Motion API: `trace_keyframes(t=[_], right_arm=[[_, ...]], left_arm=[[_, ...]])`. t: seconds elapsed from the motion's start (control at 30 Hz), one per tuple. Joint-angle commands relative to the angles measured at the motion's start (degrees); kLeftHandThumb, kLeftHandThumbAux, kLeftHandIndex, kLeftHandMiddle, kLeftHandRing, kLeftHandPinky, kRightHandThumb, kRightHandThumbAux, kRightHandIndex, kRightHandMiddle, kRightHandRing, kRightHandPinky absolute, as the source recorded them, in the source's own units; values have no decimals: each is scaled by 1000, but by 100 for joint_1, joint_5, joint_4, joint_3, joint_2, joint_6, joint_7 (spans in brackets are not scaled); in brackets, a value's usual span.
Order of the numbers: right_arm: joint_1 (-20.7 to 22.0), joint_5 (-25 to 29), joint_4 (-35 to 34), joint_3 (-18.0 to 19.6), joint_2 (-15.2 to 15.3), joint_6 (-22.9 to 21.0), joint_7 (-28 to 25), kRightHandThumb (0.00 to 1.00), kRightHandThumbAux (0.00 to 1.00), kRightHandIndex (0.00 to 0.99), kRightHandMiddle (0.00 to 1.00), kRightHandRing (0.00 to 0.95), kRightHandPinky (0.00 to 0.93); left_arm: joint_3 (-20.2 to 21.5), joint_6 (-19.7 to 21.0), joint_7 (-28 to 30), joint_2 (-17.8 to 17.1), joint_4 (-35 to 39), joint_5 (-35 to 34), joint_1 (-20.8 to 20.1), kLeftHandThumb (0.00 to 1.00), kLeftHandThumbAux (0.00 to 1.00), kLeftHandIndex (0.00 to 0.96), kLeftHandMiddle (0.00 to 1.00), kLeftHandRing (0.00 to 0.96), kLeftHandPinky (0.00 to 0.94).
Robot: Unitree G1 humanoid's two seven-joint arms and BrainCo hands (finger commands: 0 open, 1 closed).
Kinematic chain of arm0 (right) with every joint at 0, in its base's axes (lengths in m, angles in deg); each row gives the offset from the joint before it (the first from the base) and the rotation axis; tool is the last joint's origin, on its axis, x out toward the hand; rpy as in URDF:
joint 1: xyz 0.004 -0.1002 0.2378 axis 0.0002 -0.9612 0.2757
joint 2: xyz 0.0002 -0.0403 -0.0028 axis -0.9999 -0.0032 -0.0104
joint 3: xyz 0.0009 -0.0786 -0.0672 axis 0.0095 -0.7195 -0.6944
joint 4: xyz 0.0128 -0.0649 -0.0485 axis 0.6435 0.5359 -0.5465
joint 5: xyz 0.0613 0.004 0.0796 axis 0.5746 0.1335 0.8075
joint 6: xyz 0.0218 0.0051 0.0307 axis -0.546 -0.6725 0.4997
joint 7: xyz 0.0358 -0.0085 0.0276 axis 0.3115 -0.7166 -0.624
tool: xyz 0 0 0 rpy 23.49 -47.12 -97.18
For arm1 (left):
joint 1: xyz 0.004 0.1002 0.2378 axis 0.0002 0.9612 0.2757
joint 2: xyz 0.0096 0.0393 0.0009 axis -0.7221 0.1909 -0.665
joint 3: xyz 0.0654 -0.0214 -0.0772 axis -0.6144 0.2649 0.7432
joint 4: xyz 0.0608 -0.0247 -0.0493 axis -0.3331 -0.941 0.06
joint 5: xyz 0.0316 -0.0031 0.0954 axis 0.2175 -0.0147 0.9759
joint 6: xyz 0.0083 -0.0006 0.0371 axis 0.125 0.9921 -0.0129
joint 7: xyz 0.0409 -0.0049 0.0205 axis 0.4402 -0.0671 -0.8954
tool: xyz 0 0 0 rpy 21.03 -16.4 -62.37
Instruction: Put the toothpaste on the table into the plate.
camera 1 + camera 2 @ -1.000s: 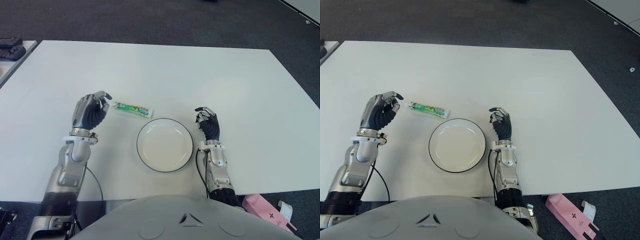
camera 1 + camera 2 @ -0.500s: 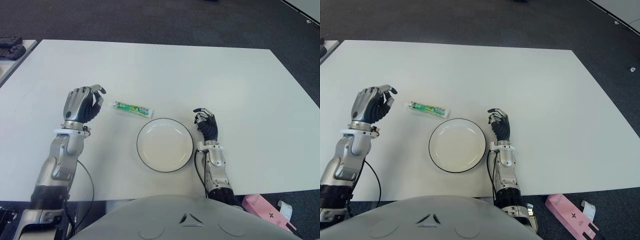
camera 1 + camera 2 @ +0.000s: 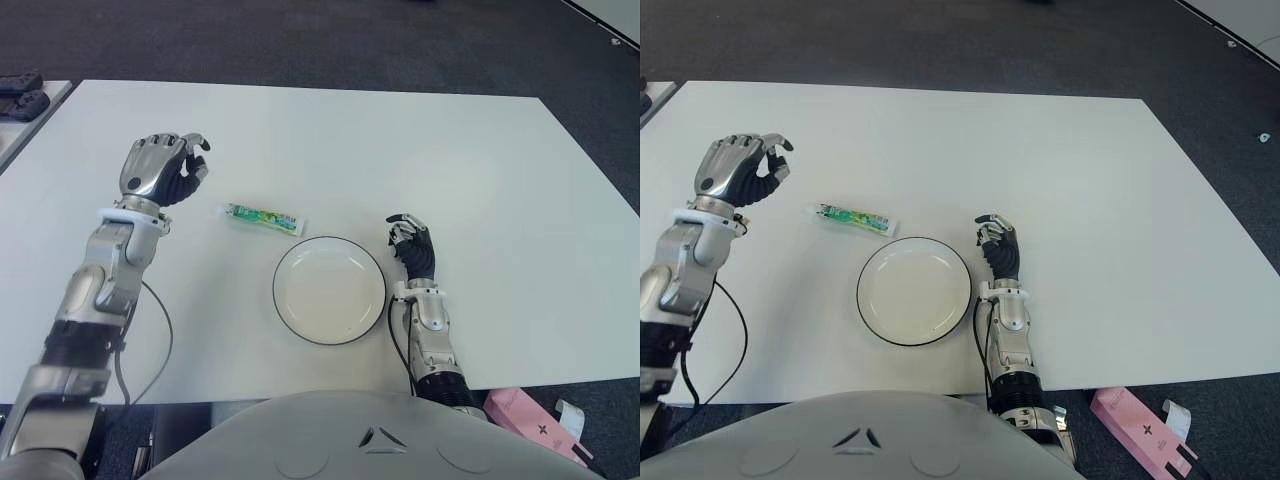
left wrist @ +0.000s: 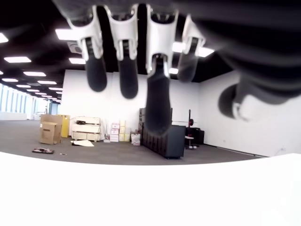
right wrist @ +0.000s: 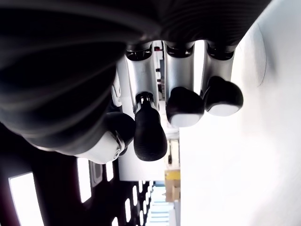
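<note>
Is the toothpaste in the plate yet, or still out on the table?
Out. The toothpaste lies flat on the table, apart from the empty plate. The left hand holds nothing.

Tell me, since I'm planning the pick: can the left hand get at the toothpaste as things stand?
Probably yes. The left hand shows up and to the left of the toothpaste, holding nothing, with only bare table between them. The plate sits nearer the robot, out of the way.
</note>
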Motion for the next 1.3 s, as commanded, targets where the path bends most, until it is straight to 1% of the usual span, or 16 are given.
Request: trace_keyframes(t=[0.03, 0.13, 0.2, 0.3, 0.4, 0.53, 0.63, 0.87, 0.97, 1.1, 1.27, 1.3], right_arm=[[-28, 95, -47, 44, -44, 25, -4, 704, 724, 437, 918, 887, 881], [-47, 107, -82, 43, -42, 12, -12, 704, 724, 437, 917, 886, 878], [-61, 108, -93, 37, -34, 16, -24, 705, 724, 437, 918, 888, 880], [-70, 120, -98, 37, -21, 7, -48, 705, 724, 437, 921, 891, 884], [-59, 119, -70, 46, -2, -14, -59, 705, 724, 437, 919, 889, 875], [-85, 84, -98, 44, -3, -55, -23, 704, 724, 437, 916, 885, 873], [-102, 85, -139, 50, -24, -98, 8, 704, 724, 437, 916, 885, 876], [-138, 96, -194, 44, -51, -78, 34, 704, 724, 437, 919, 888, 883], [-149, 85, -190, 40, -31, -46, 25, 704, 724, 437, 920, 889, 881], [-160, 57, -195, 36, -21, -24, 40, 704, 723, 437, 921, 890, 882], [-169, 24, -216, 36, -20, -46, 75, 704, 723, 437, 923, 892, 885], [-174, 4, -246, 38, -34, -109, 123, 704, 723, 437, 924, 892, 885]], left_arm=[[-283, -58, 204, -94, -308, 60, -210, 480, 278, 72, 139, 157, 204], [-393, -98, 292, -136, -400, 32, -299, 487, 255, 29, 104, 126, 180], [-481, -149, 386, -162, -469, 21, -368, 486, 231, 12, 52, 64, 122], [-610, -238, 485, -190, -583, 5, -475, 481, 209, 3, 18, 22, 85], [-742, -386, 558, -195, -766, -18, -613, 474, 194, 1, 5, 7, 70], [-936, -723, 632, -194, -1141, -98, -833, 463, 186, 0, 1, 1, 69], [-1110, -1047, 778, -209, -1506, -172, -1041, 457, 184, 0, 0, 0, 58], [-1345, -1612, 1047, -277, -1913, -289, -1265, 463, 184, 0, 0, 0, 33], [-1454, -1814, 1321, -293, -2028, -373, -1351, 475, 184, 0, 0, 0, 19], [-1534, -2000, 1724, -311, -2114, -532, -1427, 492, 190, 0, 0, 0, 31], [-1596, -2116, 2353, -324, -2112, -845, -1455, 502, 196, 0, 0, 0, 45], [-1598, -2129, 2481, -333, -2087, -913, -1444, 503, 196, 0, 0, 0, 48]])
